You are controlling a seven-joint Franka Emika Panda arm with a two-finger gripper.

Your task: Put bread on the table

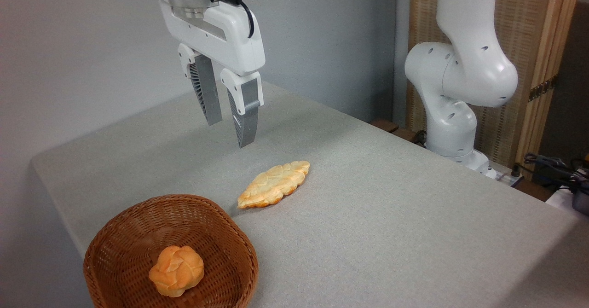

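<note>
Bread, a small round orange-golden bun point(176, 271) with a knotted, braided top, sits on the floor of a brown woven wicker basket point(115, 234) at the near left corner of the grey-beige cloth-covered bench point(391, 216), not yet lifted out. The white robot arm's pincer point(228, 128), with two ribbed grey fingers point(206, 91) parted and nothing between them, hangs in the air well above the cloth, pointing downward. From the pincer the bun lies below, nearer the camera and somewhat to the left, so the coming move appears to call for a travel toward the viewer and a descent inside the basket's rim. The bun is roughly round, offering no clear long axis to line the fingers against; the gap between them is wide enough for the bun's width and needs no widening. A flat, pale, leaf-shaped pastry point(274, 184) rests on the bare cloth between pincer and basket, just beside the basket's far rim, its long axis running from lower left to upper right. It lies closer to the fingers than the bun does and might be mistaken for the target. The arm's white base point(453, 114) stands at the far right edge.
</note>
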